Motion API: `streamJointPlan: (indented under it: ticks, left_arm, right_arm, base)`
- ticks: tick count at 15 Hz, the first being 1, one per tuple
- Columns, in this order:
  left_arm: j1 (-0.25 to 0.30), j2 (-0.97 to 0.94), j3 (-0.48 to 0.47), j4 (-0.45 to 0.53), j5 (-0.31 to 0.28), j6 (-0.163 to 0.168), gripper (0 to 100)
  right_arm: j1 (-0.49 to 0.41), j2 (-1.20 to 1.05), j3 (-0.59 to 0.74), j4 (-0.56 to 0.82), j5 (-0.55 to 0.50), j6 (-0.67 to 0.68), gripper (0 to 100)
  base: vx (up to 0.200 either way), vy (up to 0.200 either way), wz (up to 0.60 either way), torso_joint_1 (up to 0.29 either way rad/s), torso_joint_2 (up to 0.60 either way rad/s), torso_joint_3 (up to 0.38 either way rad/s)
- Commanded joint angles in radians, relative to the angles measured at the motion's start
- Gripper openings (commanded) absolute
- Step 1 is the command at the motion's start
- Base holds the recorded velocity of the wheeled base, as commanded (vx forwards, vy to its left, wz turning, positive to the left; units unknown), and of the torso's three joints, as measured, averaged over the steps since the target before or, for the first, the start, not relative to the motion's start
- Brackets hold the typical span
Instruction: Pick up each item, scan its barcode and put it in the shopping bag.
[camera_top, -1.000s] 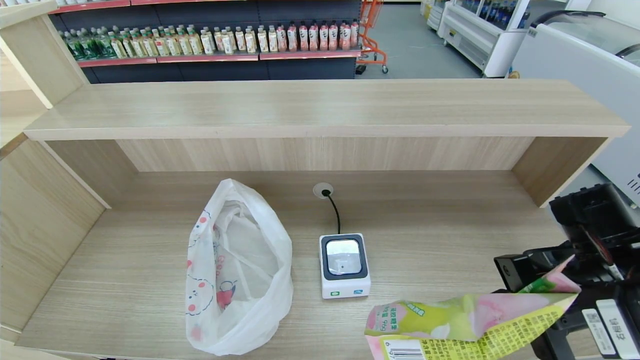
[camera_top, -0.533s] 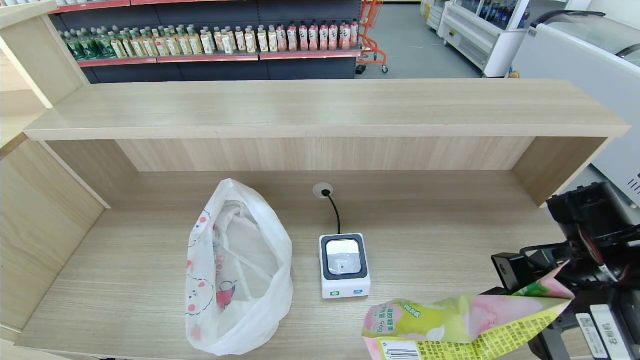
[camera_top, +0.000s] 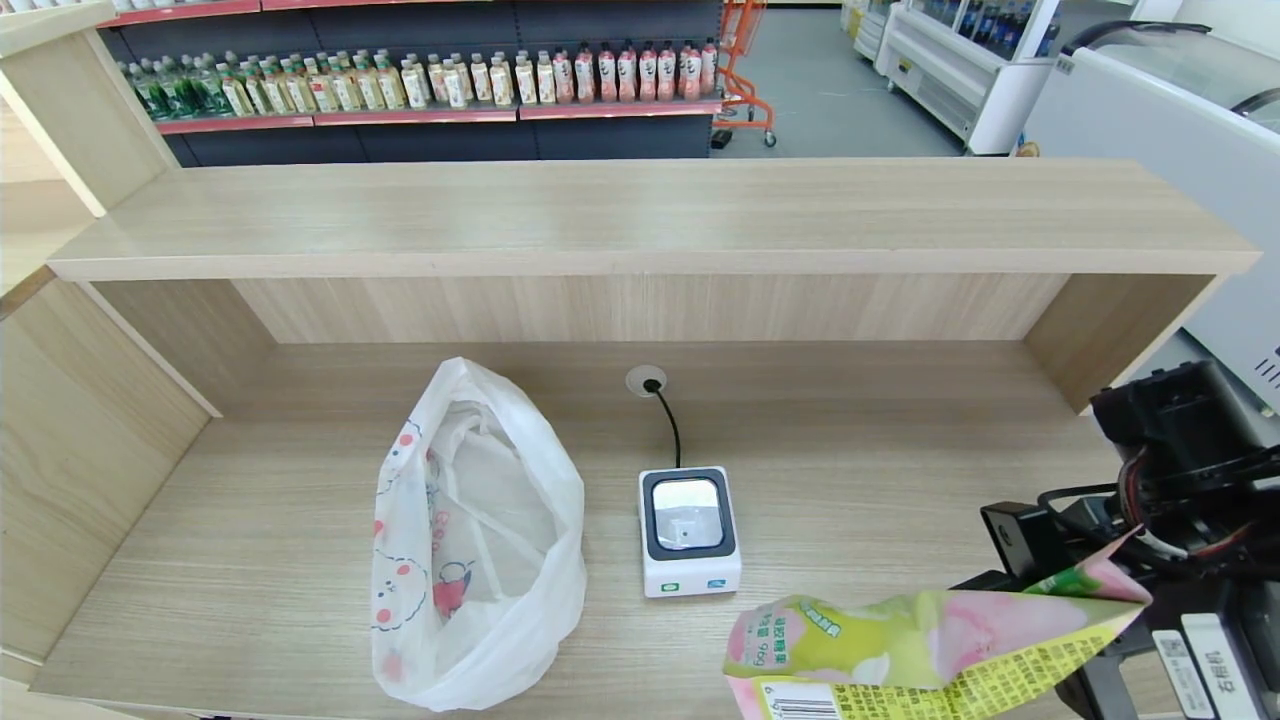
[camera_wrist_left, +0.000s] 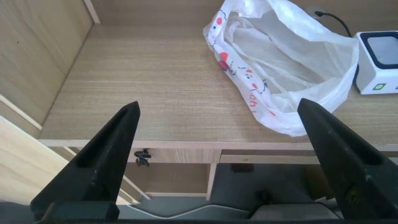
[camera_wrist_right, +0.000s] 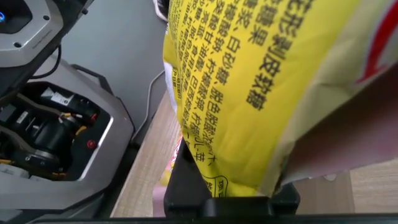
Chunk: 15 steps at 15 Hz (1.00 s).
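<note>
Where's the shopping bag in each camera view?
Head view: shopping bag stands on the counter, left of the scanner.
Left wrist view: shopping bag beyond the open left gripper, scanner at its far side.
Right wrist view: snack packet up close, counter wood beside it.
Shared landmark: the wooden counter.

A light wooden counter (camera_top: 250, 520) has a high wooden ledge (camera_top: 640, 215) along its far side. A black cord (camera_top: 670, 425) goes into a round hole (camera_top: 646, 380) at the back of the counter. Far behind is a shelf of drink bottles (camera_top: 430, 80). An orange cart (camera_top: 745, 70) stands to its right, and white freezers (camera_top: 960, 60) stand further right.
</note>
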<state>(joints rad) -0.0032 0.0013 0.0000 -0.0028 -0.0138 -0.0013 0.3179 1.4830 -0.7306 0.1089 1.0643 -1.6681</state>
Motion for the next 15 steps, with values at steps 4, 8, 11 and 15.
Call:
streamJointPlan:
  ticks: [4, 8, 11, 15]
  left_arm:
    - [0.000, 0.000, 0.000, 0.000, 0.000, 0.000, 100]
    - [0.000, 0.000, 0.000, 0.000, 0.000, 0.000, 100]
    - [0.000, 0.000, 0.000, 0.000, 0.000, 0.000, 100]
    - [0.000, 0.000, 0.000, 0.000, 0.000, 0.000, 100]
  right_arm:
    - [0.009, -0.032, -0.019, 0.008, -0.001, 0.030, 0]
    - [-0.025, -0.294, -0.138, 0.031, -0.225, 0.895, 0]
    - [0.090, -0.339, -0.210, 0.031, -0.480, 1.674, 0]
    - [0.276, -0.205, -0.423, 0.040, -0.684, 2.705, 0]
  base:
    - [0.000, 0.000, 0.00, 0.000, 0.00, 0.000]
    - [0.000, 0.000, 0.00, 0.000, 0.00, 0.000]
    - [0.000, 0.000, 0.00, 0.000, 0.00, 0.000]
    - [0.000, 0.000, 0.00, 0.000, 0.00, 0.000]
